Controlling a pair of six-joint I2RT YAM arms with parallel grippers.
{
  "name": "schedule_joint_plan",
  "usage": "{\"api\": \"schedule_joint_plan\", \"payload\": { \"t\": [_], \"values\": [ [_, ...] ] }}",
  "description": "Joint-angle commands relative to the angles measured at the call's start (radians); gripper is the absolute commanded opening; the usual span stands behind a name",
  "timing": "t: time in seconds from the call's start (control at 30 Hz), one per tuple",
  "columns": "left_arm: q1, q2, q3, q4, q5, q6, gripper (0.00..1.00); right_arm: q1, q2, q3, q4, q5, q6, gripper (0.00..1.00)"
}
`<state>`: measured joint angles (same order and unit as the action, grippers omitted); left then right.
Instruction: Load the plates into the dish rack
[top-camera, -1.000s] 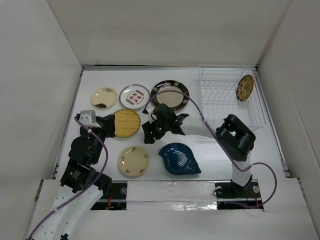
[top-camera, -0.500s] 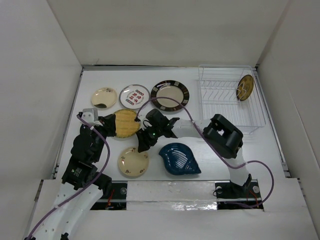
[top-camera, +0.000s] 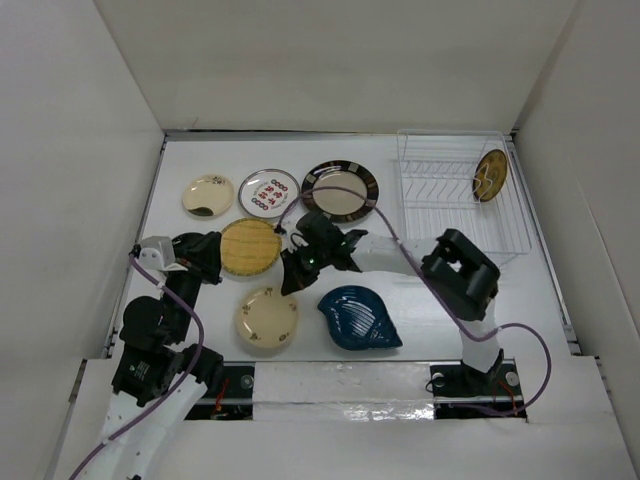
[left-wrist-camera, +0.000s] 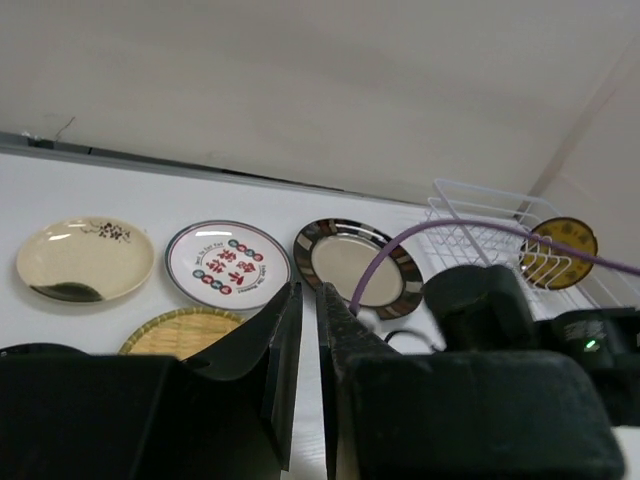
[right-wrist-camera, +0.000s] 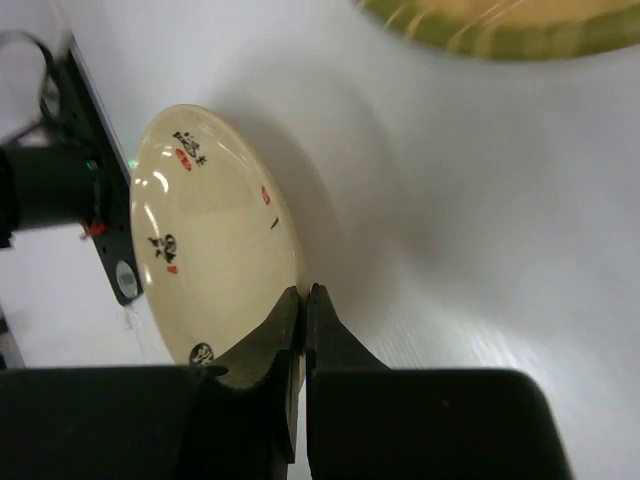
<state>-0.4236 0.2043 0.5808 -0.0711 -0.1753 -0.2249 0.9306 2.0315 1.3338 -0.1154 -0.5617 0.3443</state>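
Seven plates lie flat on the table: a cream one with a dark mark (top-camera: 208, 195), a white one with red marks (top-camera: 269, 192), a black-rimmed one (top-camera: 340, 190), a woven yellow one (top-camera: 249, 247), a cream one (top-camera: 267, 318), a blue leaf-shaped one (top-camera: 358, 317) and a black one. A dark brown-yellow plate (top-camera: 490, 175) stands upright in the white wire dish rack (top-camera: 440, 170). My right gripper (top-camera: 290, 280) (right-wrist-camera: 303, 292) is shut on the near cream plate's (right-wrist-camera: 210, 230) rim. My left gripper (top-camera: 210, 258) (left-wrist-camera: 308, 290) is shut and empty, just left of the woven plate (left-wrist-camera: 185, 333).
The right arm's purple cable (top-camera: 400, 250) loops over the table between the black-rimmed plate and the rack. White walls close in the table on three sides. The rack sits in the far right corner.
My right gripper swung down and left to the near cream plate and closed on its rim. The left arm drew back to the left.
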Motion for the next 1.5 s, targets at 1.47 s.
{"api": "schedule_joint_plan", "payload": {
  "t": [1.47],
  "values": [
    [-0.033, -0.143, 0.010, 0.028, 0.042, -0.011, 0.11, -0.866, -0.182, -0.093, 0.571, 1.447, -0.749, 0.00]
  ]
}}
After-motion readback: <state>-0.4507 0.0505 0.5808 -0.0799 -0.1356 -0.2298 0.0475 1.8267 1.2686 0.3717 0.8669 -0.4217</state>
